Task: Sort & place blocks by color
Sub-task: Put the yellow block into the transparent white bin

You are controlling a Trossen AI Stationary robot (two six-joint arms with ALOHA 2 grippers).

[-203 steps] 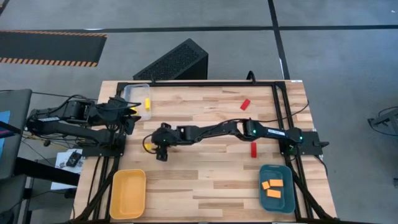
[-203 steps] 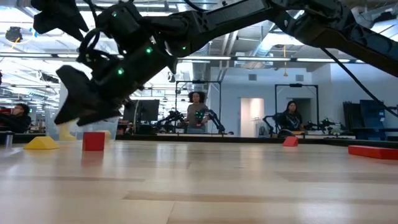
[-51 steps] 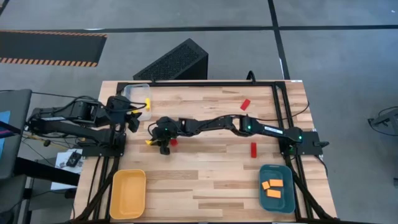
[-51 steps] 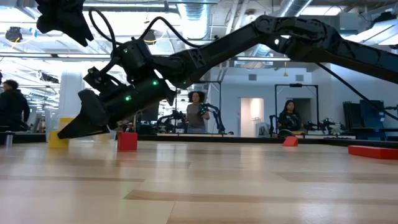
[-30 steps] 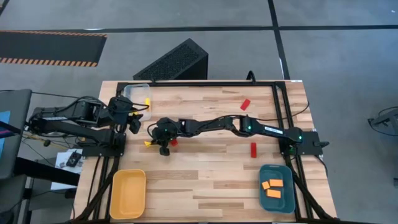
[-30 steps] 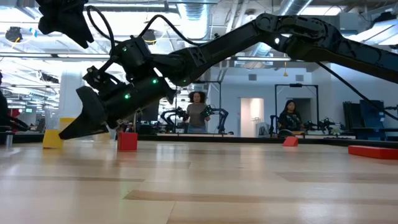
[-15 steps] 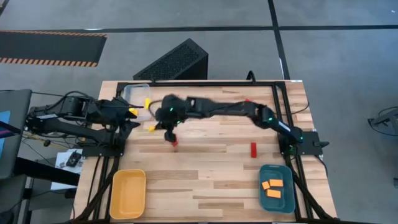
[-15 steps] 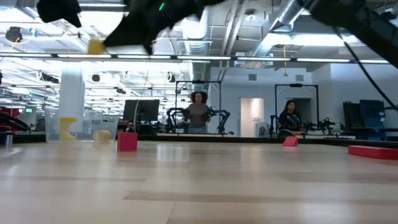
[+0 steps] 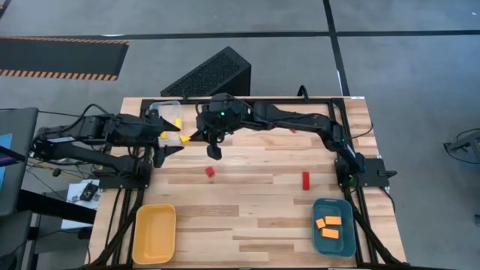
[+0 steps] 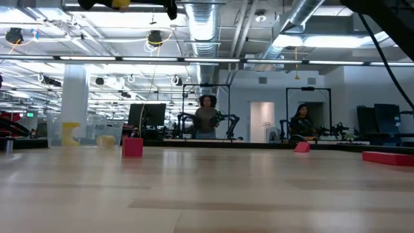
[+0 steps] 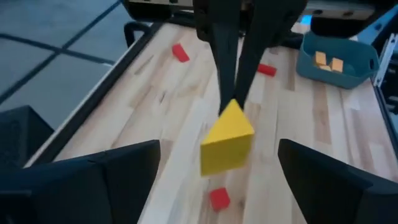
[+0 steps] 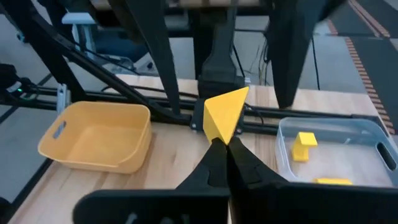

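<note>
A yellow triangular block (image 11: 227,138) hangs in the air near the table's far left, with my right gripper (image 12: 227,148) shut on it. My left gripper (image 9: 171,142) stands open; its two fingers (image 11: 127,168) flank the block without touching it. Just beyond, the clear tray (image 9: 163,112) holds two yellow blocks (image 12: 303,145). A small red block (image 9: 210,172) lies on its flat side at mid-table, and a red bar (image 9: 305,179) lies farther right. The teal tray (image 9: 332,225) holds orange blocks. My right gripper pinches the yellow block by its pointed ridge (image 11: 232,106) between its two fingertips (image 11: 219,56). The fingers slant down at it from the table's right. The block hangs below the fingertips, its broad end lowest, lifted clear of the table.
An empty yellow tray (image 9: 154,232) sits at the near left corner. Another red block (image 11: 180,53) lies near the far edge. A black frame runs along the table's far edge and both its side edges. Bare wood spans the near middle. People stand in the room beyond the table.
My right gripper has risen from the table with the yellow block and carried it toward the far left, up to my left gripper. My left gripper has moved toward the table's right and opened wider around the block. The small red block has shifted toward the right.
</note>
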